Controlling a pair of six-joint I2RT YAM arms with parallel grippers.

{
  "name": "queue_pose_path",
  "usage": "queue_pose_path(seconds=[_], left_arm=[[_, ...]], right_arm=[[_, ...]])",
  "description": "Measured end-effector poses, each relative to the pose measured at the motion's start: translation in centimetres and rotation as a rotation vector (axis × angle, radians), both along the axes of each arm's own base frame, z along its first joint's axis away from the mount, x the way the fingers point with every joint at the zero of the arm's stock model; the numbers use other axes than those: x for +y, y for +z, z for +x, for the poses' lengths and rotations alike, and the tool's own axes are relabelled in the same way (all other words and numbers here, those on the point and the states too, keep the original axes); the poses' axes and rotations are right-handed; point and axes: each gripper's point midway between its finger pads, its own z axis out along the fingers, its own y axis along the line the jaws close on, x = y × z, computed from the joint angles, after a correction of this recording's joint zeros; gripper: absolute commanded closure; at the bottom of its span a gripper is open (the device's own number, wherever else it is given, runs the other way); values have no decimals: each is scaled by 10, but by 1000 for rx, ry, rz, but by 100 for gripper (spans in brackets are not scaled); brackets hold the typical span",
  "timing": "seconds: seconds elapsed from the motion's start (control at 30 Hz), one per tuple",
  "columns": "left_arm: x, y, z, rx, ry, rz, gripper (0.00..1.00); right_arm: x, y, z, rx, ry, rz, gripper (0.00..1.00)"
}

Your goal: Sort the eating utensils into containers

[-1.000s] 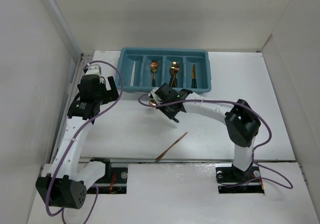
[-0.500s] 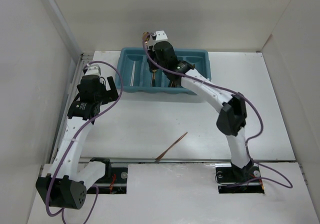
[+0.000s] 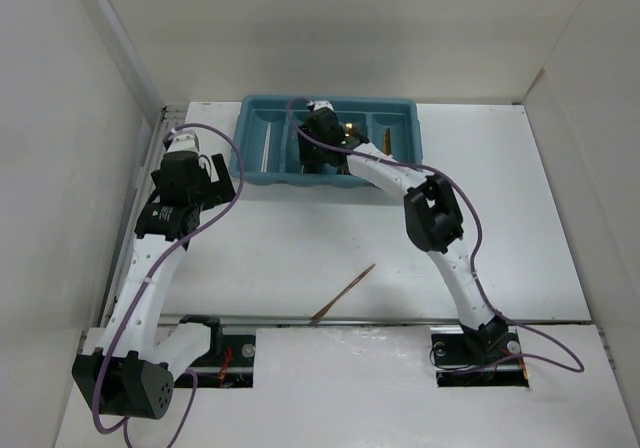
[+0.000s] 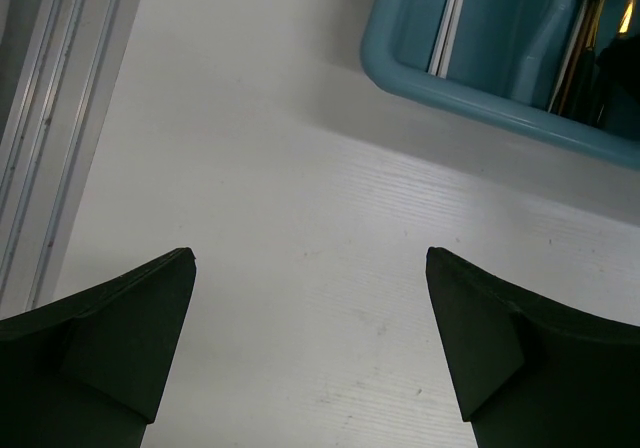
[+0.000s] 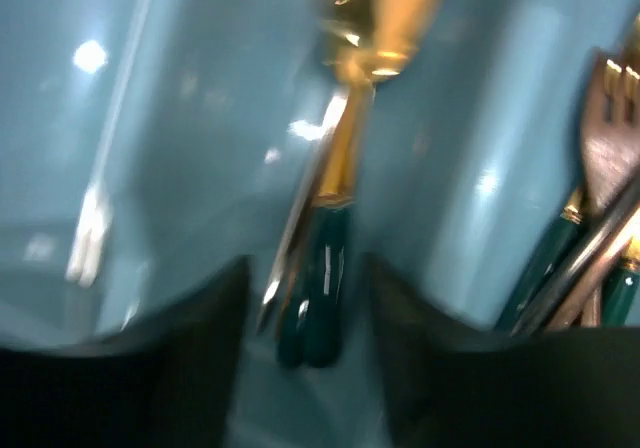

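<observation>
- Eating utensils (image 3: 387,141) mostly lie in the teal tray (image 3: 262,180), upper centre; right tool (image 3: 316,148) has dropped into its second compartment; one utensil (image 3: 343,294) remains on the counter (image 3: 280,238)
- Left tool (image 4: 310,348) spread, idle
- Right fingers (image 5: 150,368) released; spoon (image 5: 330,253) lies delivered between them

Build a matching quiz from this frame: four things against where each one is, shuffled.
Things:
1 chopsticks
2 spoons
3 loose utensil
4 left tool

Places:
A lying on the table, outside the tray
B leftmost tray slot
C open, over bare table beside the tray
D second slot from the left, under the right tool

Pairs: 1-B, 2-D, 3-A, 4-C
</observation>
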Motion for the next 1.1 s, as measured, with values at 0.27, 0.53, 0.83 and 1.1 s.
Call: queue_pose_path(seconds=[0.27,0.53,0.83,1.1], left_arm=[[-1,1,1,-5,-4,-3,0],[-2,2,0,-13,-8,-7,0],[-8,4,-2,-31,-40,-31,0],[-11,5,-5,-45,-49,-49,0]], right_arm=[[-1,80,-24,-142,277,-138,26],[-45,119,-189,-222,769,-459,26],[-85,-10,-367,-45,1361,-613,0],[-55,-44,-369,-94,1479,-639,8]])
